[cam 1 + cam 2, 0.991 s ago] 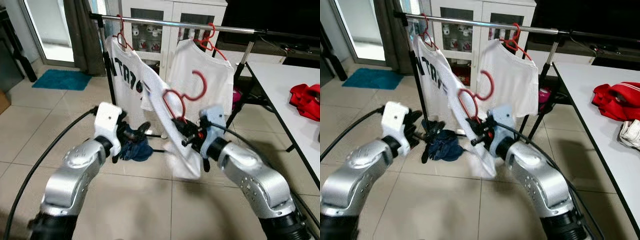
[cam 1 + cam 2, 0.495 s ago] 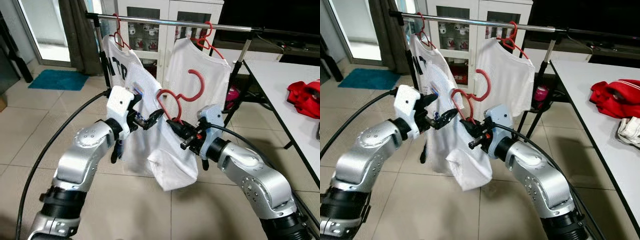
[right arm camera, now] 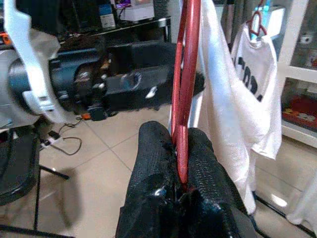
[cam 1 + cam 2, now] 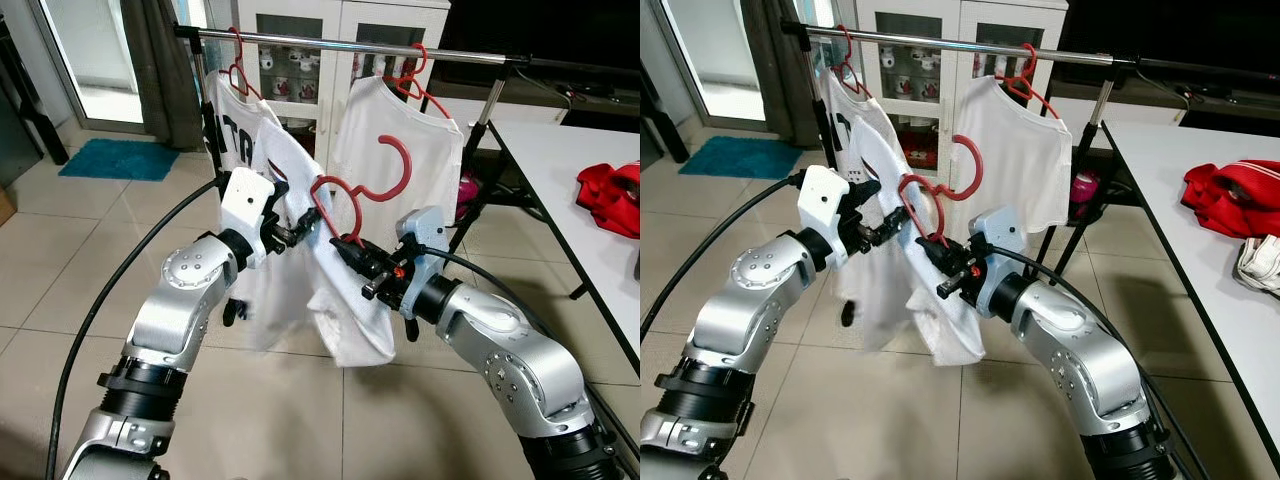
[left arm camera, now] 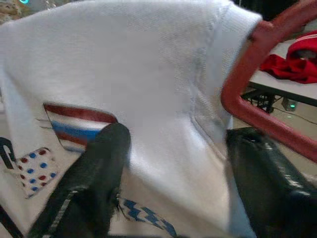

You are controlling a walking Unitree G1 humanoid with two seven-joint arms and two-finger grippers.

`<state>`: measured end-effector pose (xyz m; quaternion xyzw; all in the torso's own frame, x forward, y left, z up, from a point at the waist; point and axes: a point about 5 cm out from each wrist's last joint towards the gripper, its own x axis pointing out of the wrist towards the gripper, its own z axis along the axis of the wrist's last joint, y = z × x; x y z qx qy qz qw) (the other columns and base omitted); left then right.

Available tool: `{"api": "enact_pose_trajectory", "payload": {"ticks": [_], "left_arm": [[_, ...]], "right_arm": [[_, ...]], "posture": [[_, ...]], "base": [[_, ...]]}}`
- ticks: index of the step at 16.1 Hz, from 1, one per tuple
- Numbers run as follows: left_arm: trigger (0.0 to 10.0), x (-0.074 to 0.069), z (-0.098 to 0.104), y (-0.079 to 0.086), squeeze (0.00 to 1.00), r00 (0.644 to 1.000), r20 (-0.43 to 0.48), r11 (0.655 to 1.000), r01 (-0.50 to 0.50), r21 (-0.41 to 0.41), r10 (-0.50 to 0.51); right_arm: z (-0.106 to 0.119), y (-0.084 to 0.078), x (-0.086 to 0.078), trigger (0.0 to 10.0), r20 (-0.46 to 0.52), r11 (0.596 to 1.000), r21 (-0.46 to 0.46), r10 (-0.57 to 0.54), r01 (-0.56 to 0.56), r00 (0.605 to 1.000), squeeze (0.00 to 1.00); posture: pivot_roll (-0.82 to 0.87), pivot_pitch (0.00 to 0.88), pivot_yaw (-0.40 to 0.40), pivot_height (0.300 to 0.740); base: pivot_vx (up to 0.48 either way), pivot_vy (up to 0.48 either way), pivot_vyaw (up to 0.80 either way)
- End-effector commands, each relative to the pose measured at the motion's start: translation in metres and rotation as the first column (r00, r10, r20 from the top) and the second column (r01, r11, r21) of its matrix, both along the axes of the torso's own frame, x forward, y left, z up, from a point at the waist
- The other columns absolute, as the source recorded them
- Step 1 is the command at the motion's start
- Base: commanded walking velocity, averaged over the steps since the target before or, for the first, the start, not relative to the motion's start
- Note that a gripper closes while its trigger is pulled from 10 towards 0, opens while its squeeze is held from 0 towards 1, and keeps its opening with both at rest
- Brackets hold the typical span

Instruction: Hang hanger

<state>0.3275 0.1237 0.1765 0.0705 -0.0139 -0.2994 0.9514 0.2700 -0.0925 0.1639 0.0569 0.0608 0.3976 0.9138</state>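
The biggest thing here is the clothes rail (image 4: 340,42) across the far side of the room, already carrying two white T-shirts (image 4: 400,150) on red hangers, with a gap on the bar between them. Behind it stands a white glass-fronted cabinet (image 4: 940,60) — small pale figures sit on its shelves, though I can't tell what they are. Off to the right is a white table (image 4: 1200,210) with a crumpled red garment (image 4: 1235,195) on it.

Nearer, between the two arms and well below the bar, hangs the white shirt (image 4: 330,290) on the red hanger (image 4: 365,190), its hook pointing up. The right gripper (image 3: 181,148) has its fingers pinched shut on the hanger's thin red frame, low down by the shoulder. The left gripper (image 4: 295,232) sits at the shirt's other shoulder; in the wrist view its fingers (image 5: 94,173) stand apart either side of the cloth and I cannot tell whether they actually grip it.

I'd judge the load light — a stiff, smooth plastic hanger that could twist in a pinch, with soft cloth that sways and drags. Best held on the rigid frame near the neck, so the hook stays upright for the bar.
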Motion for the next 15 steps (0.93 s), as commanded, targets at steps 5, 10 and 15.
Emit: {"api": "enact_pose_trajectory", "payload": {"ticks": [5, 10, 15], "left_arm": [[0.0, 0.0032, 0.0019, -0.0017, 0.0, 1.0, 0.029, 1.0, 0.01, 0.003, -0.01], [0.0, 0.0028, 0.0019, -0.0024, 0.0, 0.999, 0.036, 1.0, 0.021, 0.008, -0.022], [0.0, -0.0007, -0.0014, -0.0034, 0.0, 1.0, 0.028, 1.0, 0.013, 0.004, -0.013]], "right_arm": [[0.0115, 0.0026, -0.0036, 10.0, 0.031, 0.998, 0.052, 0.045, -0.046, 0.999, 0.0], [0.0095, 0.002, -0.0049, 10.0, 0.023, 0.999, 0.042, 0.033, -0.034, 0.999, 0.0], [0.0059, -0.0018, -0.0024, 10.0, -0.002, 1.0, 0.028, -0.005, 0.005, 1.0, 0.0]], "posture": [[-0.14, 0.0, -0.039, 0.74], [-0.15, 0.0, -0.027, 0.74], [-0.15, 0.0, -0.028, 0.74]], "base": [[0.0, 0.0, 0.0], [0.0, 0.0, 0.0], [0.0, 0.0, 0.0]]}}
